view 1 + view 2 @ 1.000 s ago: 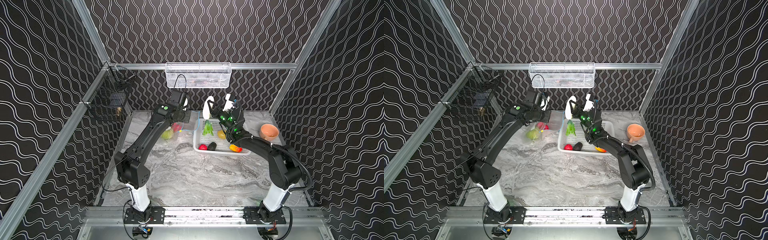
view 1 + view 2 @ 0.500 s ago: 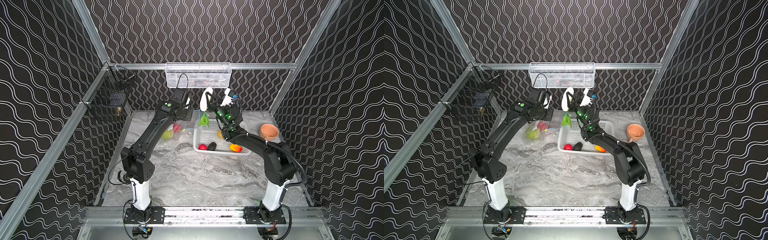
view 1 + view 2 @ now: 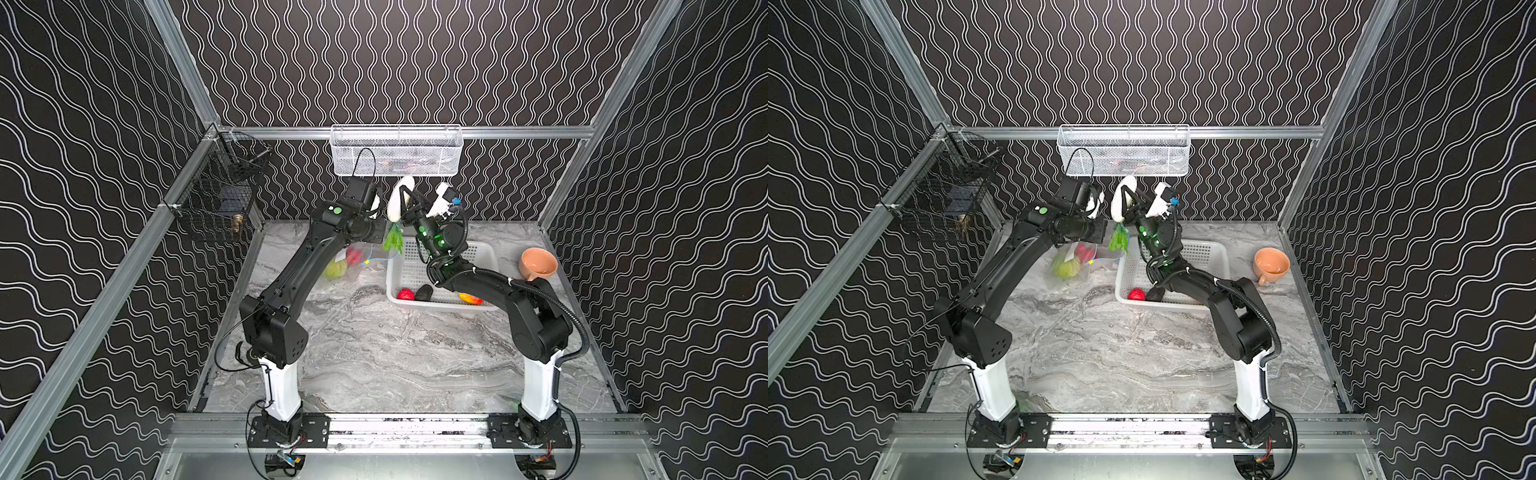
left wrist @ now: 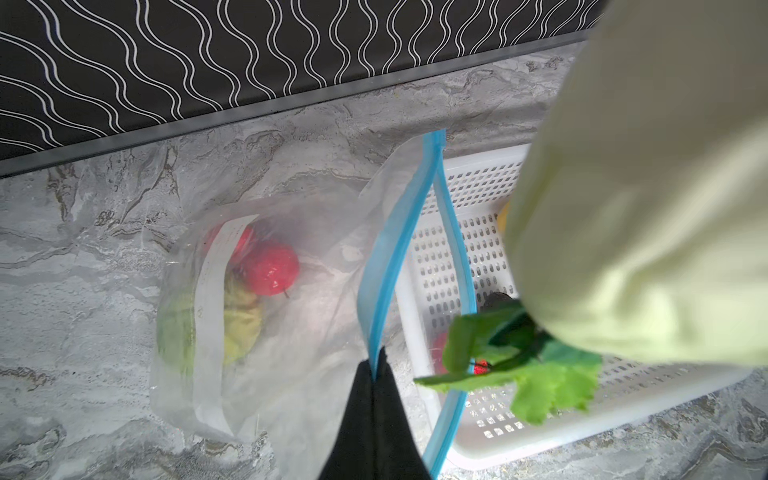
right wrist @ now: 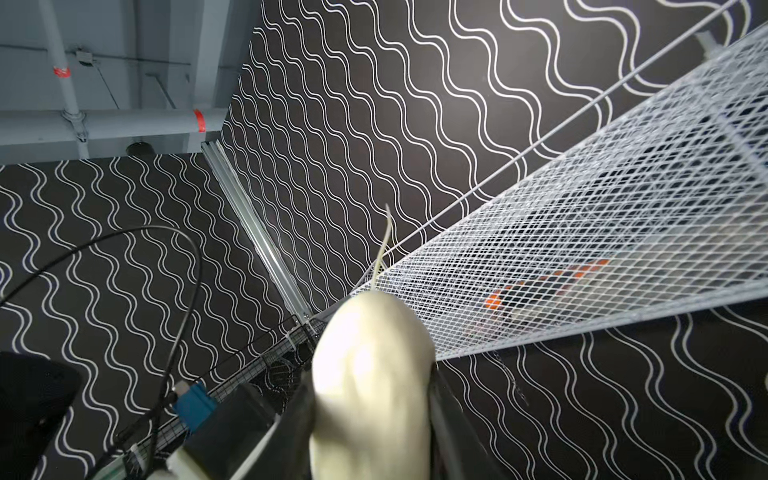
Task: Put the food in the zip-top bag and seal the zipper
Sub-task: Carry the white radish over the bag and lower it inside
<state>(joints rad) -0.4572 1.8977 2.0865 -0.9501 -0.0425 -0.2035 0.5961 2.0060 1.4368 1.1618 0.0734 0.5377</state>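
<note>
My right gripper (image 3: 404,200) is shut on the white radish (image 3: 399,198) and holds it high near the back wall, root tip up and green leaves (image 3: 392,242) hanging down. In the right wrist view the radish (image 5: 370,386) fills the gap between the black fingers (image 5: 441,399). My left gripper (image 4: 376,366) is shut on the light-blue zipper (image 4: 400,232), holding up the mouth of the zip-top bag (image 4: 299,232). The mouth gapes just under the radish (image 4: 644,187). Inside the bag lie a red fruit (image 4: 270,268) and a green melon (image 4: 176,328). A strawberry (image 3: 406,294), an eggplant (image 3: 424,292) and a mango (image 3: 471,298) lie in the white basket (image 3: 484,249).
The white perforated basket (image 3: 1208,251) stands right beside the bag (image 3: 1069,266). An orange cup (image 3: 537,264) sits at the right back of the marble table. A white wire basket (image 3: 395,149) hangs on the back wall just above the radish, and a black wire cage (image 3: 216,199) on the left rail.
My right gripper has lifted the radish up out of the basket and carried it left towards the bag's mouth. My left gripper stayed at about the same height with the zipper edge.
</note>
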